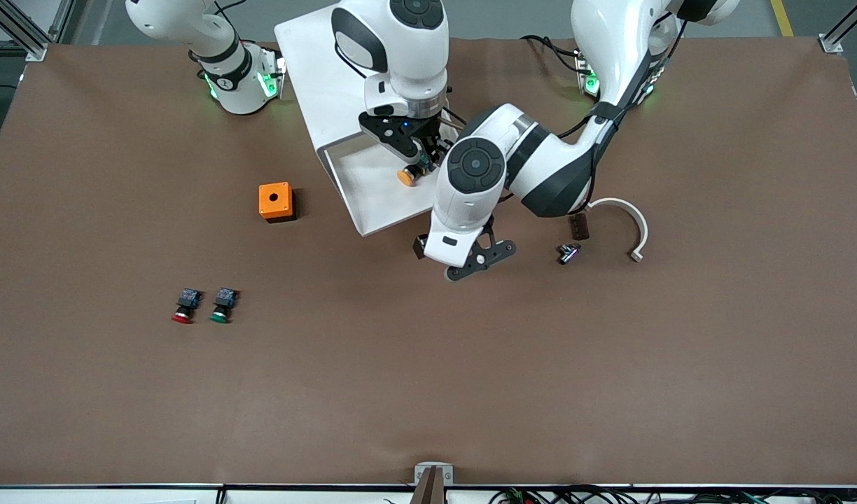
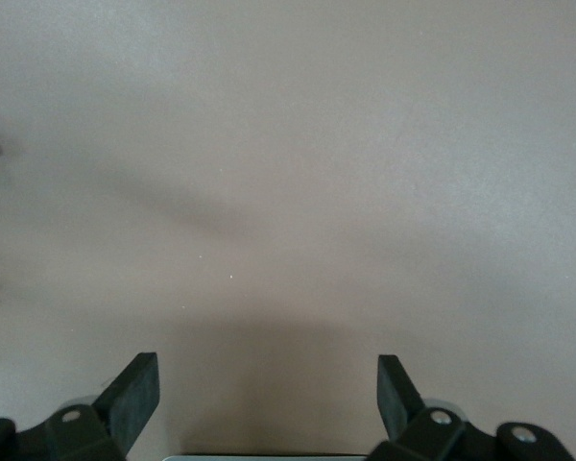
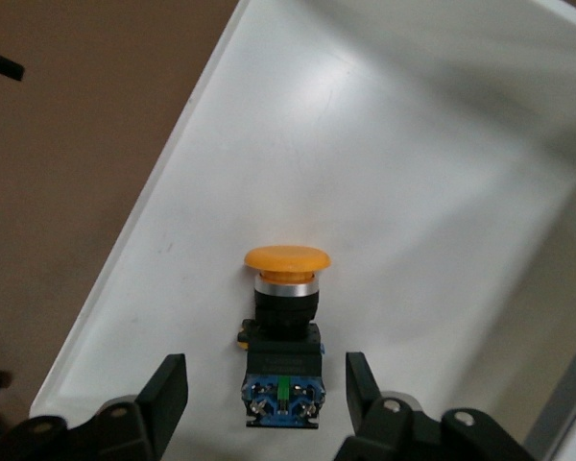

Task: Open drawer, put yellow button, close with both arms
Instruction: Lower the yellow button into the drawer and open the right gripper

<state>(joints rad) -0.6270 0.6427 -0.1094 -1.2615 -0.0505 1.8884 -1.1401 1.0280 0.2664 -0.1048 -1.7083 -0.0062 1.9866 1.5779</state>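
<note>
We note, near to far. Red-capped push-button (image 1: 184,306) and green-capped push-button (image 1: 222,306) side by side on brown surface (image 1: 428,385), toward right arm's end. Left gripper (image 1: 479,257) high over bare surface just in front of pulled-out white top drawer (image 1: 372,203), fingers (image 2: 130,396) spread, holding nothing. Orange box with round hole (image 1: 276,201) at drawer's 9 o'clock. Small yellow-capped push-button with black-and-blue body (image 3: 283,327) lies inside drawer. Right gripper (image 1: 420,150) over it, fingers (image 3: 169,392) spread either side of body, not pinching.

Both hands, left (image 2: 267,394) and right (image 3: 266,392), spread wide
</note>
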